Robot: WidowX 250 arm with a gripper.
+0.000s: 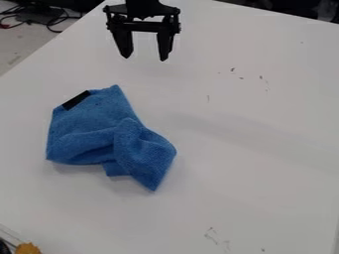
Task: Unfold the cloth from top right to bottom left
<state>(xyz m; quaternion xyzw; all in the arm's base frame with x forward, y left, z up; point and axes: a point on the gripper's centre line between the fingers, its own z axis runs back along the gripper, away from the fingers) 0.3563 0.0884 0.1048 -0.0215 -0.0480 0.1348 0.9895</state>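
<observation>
The black gripper (145, 58) hangs at the top of the camera view, left of centre, with its two fingers spread apart and nothing between them. Below it and slightly to the left, apart from it, a blue cloth (86, 121) lies crumpled on the white table. A black tag shows at the cloth's upper left edge. Its right part is bunched into a raised fold, with one corner pointing down toward the bottom of the view.
The white table (258, 129) has small dark marks at the upper right and near the bottom. Its left edge slants down from the top, with cables (49, 20) beyond it. A yellow object (28, 248) shows at the bottom left corner.
</observation>
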